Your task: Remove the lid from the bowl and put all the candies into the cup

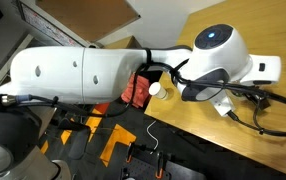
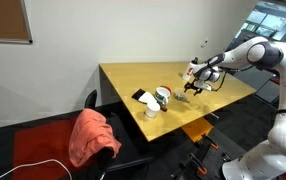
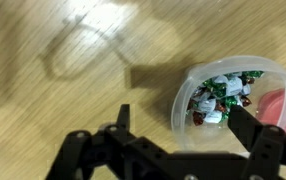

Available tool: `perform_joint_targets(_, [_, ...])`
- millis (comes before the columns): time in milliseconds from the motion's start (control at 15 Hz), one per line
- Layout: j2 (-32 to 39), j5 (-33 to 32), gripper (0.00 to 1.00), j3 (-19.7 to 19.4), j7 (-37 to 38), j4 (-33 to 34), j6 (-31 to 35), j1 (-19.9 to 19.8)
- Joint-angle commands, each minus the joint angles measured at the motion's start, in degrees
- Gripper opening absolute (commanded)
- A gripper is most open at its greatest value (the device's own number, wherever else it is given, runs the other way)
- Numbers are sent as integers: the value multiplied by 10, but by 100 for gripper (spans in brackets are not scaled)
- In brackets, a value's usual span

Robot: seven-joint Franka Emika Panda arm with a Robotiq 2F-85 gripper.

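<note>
Over the wooden table [image 3: 33, 110] the gripper [image 3: 180, 110] hangs with its fingers [image 3: 124, 118] spread wide, grasping nothing; just below, the clear round cup [image 3: 188, 92] shows wrapped candies [image 3: 221, 97] heaped inside, one finger overlapping its rim in the wrist view; the red lid [image 3: 281, 105] sits just beside the cup at the frame's edge, no candy visible on it

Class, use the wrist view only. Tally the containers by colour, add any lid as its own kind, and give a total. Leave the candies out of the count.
Clear cup, holding the candies: 1
Red lid, cut off at the picture's edge: 1
Total: 2
</note>
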Motion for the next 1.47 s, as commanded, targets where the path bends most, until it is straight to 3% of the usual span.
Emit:
perform_joint_targets(0, [16, 9, 100, 7, 2, 14, 12, -4])
perform_joint_targets(400, [53, 10, 100, 9, 6, 59, 7, -12])
perform_joint_targets(467, [60, 9, 94, 10, 6, 68, 4, -14])
perform_joint_targets(533, [66, 7, 74, 9, 7, 76, 2, -14])
perform_joint_targets(667, [75, 5, 69, 8, 8, 88, 1, -15])
perform_joint_targets(1200, [91, 2, 7, 11, 7, 110, -2, -14])
perform_joint_targets(1267, [87, 2, 1, 12, 6, 106, -2, -12])
perform_joint_targets(1400, [70, 3, 2, 16, 3, 96, -5, -11])
